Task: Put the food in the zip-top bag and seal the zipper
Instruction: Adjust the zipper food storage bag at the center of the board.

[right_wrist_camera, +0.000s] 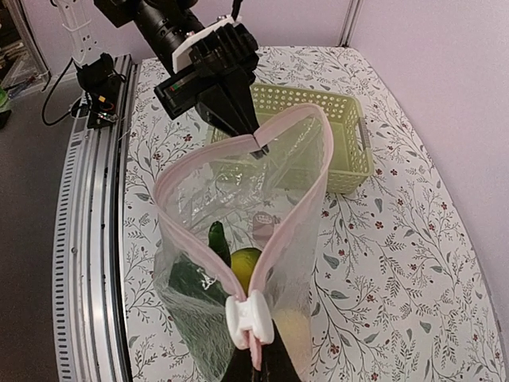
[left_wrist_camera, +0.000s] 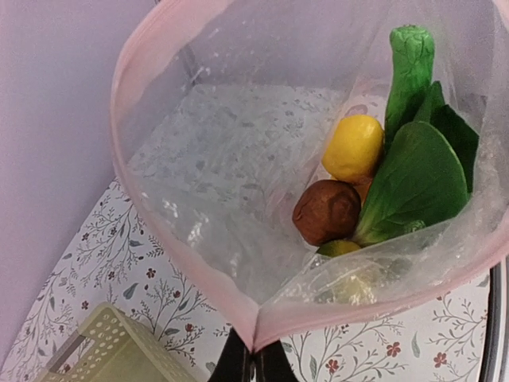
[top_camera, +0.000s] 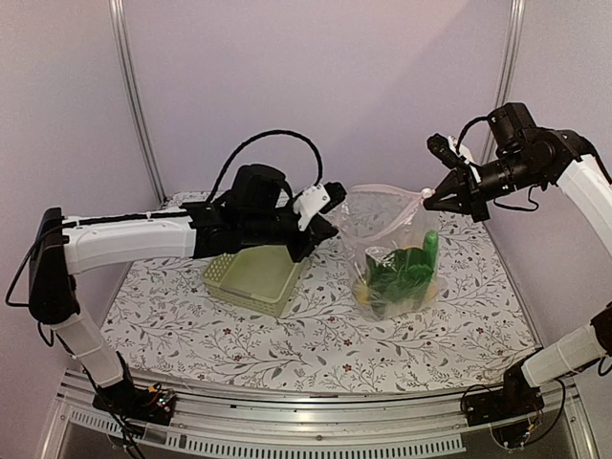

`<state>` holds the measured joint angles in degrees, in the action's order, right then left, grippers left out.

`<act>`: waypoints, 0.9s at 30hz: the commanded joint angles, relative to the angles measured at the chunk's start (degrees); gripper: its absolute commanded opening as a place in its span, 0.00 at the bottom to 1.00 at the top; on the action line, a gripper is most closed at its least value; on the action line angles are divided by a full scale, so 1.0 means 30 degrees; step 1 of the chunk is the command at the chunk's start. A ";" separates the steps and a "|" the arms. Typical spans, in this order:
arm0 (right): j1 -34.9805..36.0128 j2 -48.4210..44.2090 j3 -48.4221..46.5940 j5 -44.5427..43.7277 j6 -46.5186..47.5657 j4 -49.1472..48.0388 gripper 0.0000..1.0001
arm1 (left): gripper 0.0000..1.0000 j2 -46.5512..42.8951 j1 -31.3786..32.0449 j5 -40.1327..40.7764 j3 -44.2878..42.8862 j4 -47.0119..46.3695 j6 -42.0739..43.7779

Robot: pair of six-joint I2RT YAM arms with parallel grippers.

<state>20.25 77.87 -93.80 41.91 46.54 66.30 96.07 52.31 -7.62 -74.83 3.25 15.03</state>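
The clear zip-top bag hangs over the table between both arms, its mouth wide open. My left gripper is shut on one end of the pink zipper. At the other end my right gripper is shut on the zipper just behind the white slider. The food lies inside the bag: a green cucumber, bok choy, a yellow piece and a brown piece. From above, my left gripper and right gripper hold the mouth stretched.
The pale green lattice basket sits on the floral tablecloth under my left arm, just left of the bag. A metal rail runs along the table's near edge. Walls close the back and sides.
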 commanded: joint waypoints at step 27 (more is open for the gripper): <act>-0.0471 0.0795 -0.0743 0.0519 0.0334 -0.0739 0.00 | 0.61 -0.3388 0.1557 0.3240 -0.3835 0.4146 0.0874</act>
<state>18.33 81.30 -94.19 41.32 46.19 63.00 86.59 53.95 -0.78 -84.03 27.14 15.18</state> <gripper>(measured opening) 0.004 0.588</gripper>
